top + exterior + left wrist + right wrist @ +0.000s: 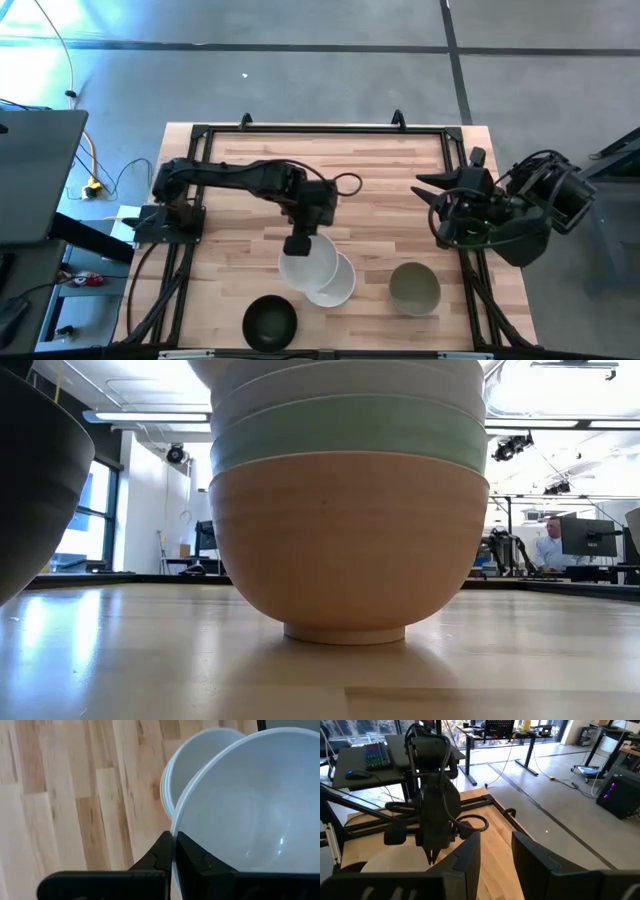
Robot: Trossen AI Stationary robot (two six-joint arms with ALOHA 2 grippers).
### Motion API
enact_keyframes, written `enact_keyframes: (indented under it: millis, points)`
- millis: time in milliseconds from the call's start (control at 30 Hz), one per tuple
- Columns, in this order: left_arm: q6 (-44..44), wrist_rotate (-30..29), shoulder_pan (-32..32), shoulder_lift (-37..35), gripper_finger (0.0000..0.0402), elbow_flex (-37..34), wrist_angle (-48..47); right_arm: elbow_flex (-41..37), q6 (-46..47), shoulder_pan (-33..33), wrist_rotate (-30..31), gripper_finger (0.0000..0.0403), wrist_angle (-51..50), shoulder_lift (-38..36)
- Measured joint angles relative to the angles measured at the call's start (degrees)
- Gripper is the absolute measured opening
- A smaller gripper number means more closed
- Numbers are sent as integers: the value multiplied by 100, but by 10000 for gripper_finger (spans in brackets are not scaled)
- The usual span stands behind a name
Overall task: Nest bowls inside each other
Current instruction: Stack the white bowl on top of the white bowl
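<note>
My left gripper (298, 245) is at the table's middle, shut on a white bowl (310, 265). That bowl overlaps the far-left rim of a stack of bowls (343, 285). In the low view the stack (350, 540) has a peach-orange bowl at the bottom, then mint green, then white. Whether the held bowl touches the stack does not show. A black bowl (270, 322) stands near the near edge, and an olive-grey bowl (414, 288) stands right of the stack. My right gripper (495, 855) waits open at the table's right side. My left gripper (173, 852) pinches the white bowl's rim (173, 837) at the side nearest the arm, one finger inside the bowl and one outside. The fingers come from above, pointing down. The bowl (250, 805) stands mouth up, partly over the stack (195, 765).
The black metal frame (320, 130) runs along the table's edges. Bare wood lies on the far half of the table (380, 170) and left of the stack. A person sits at a desk (550, 545) in the room beyond.
</note>
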Motion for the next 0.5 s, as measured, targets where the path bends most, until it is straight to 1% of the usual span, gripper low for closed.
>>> enact_keyframes:
  millis: [267, 500]
  points:
    - [-174, 144, -61, 542, 0, 544, 15, 0, -189, 24, -46, 101, 0, -36]
    - [-422, 162, -188, 912, 0, 738, 18, 0, -215, 24, -50, 101, 0, -100]
